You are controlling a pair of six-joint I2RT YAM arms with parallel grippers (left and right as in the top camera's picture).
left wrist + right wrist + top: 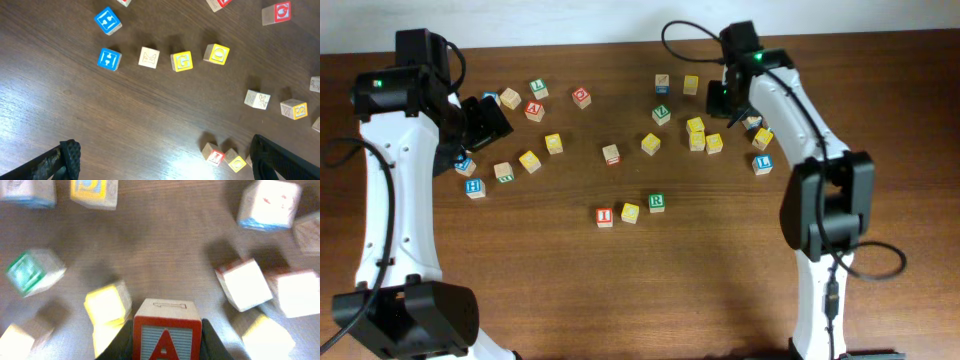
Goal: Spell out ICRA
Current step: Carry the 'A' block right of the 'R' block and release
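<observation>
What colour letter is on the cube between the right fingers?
Red, on the small wooden cube; right wrist view best.

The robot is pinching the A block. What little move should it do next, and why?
Probably carry the red A cube toward the green R cube. The right gripper has its jaws against both its sides, and other cubes crowd below it. The red I cube, yellow cube and green R cube already sit in a row, so A likely goes after the R.
</observation>
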